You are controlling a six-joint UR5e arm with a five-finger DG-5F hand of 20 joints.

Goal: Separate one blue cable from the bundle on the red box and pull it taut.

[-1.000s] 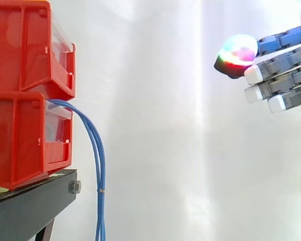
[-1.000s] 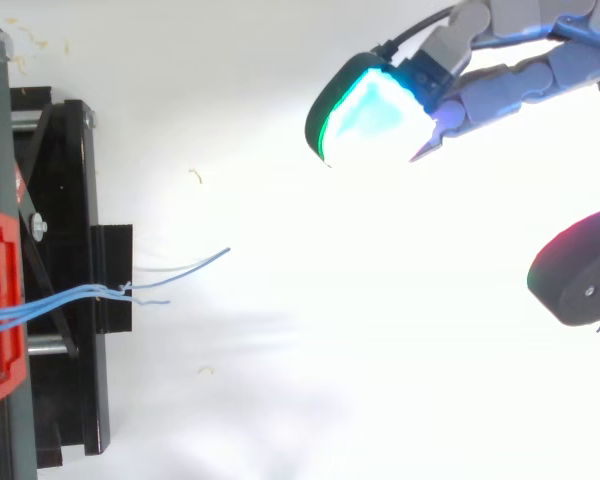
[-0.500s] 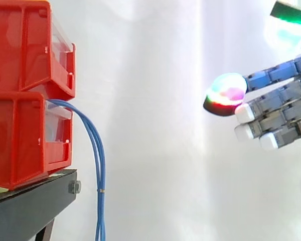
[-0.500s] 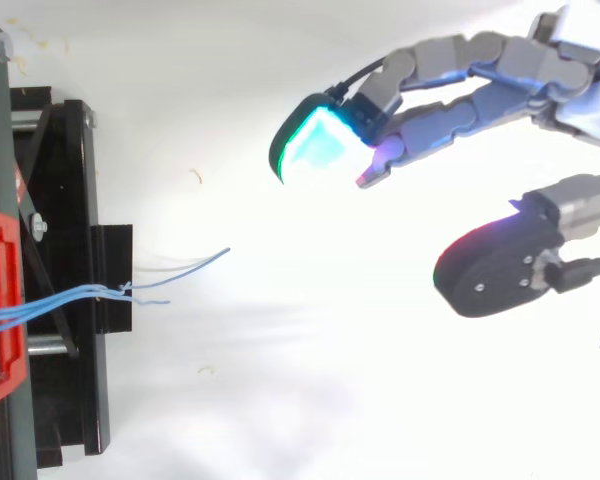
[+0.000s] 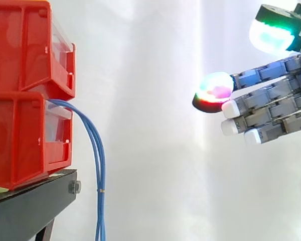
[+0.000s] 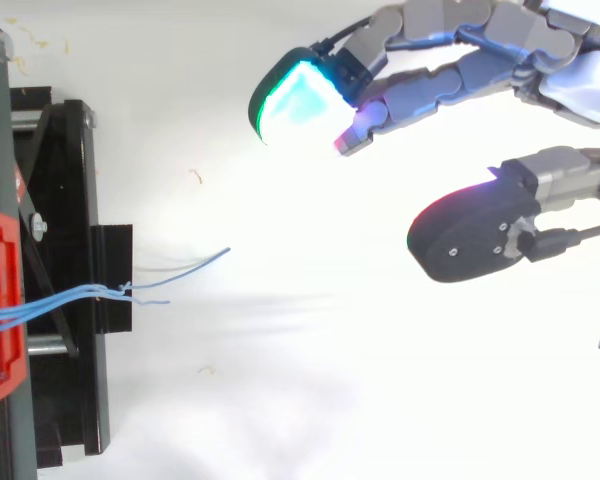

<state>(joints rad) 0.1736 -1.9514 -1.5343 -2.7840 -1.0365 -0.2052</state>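
A bundle of thin blue cables [image 5: 96, 155] comes out of the lower red box [image 5: 25, 135] and hangs down past the black stand [image 5: 35, 201]. From above, the blue cables [image 6: 130, 290] fan out, one loose end reaching furthest right. My hand [image 5: 271, 108] is far to the right of the bundle, above it in height, fingers stretched toward the boxes and spread from the thumb. In the top view the hand [image 6: 480, 70] holds nothing, with a glowing cyan fingertip [image 6: 295, 95] leading and the thumb pad [image 6: 470, 235] apart from it.
A second red box [image 5: 27, 45] is stacked on the lower one. A white curtain hangs behind. Open space lies between my hand and the cables. The black stand's frame [image 6: 60, 280] runs along the left edge in the top view.
My hand has moved left toward the cable bundle and slightly lower, fingers still spread. The cables and boxes have not moved.
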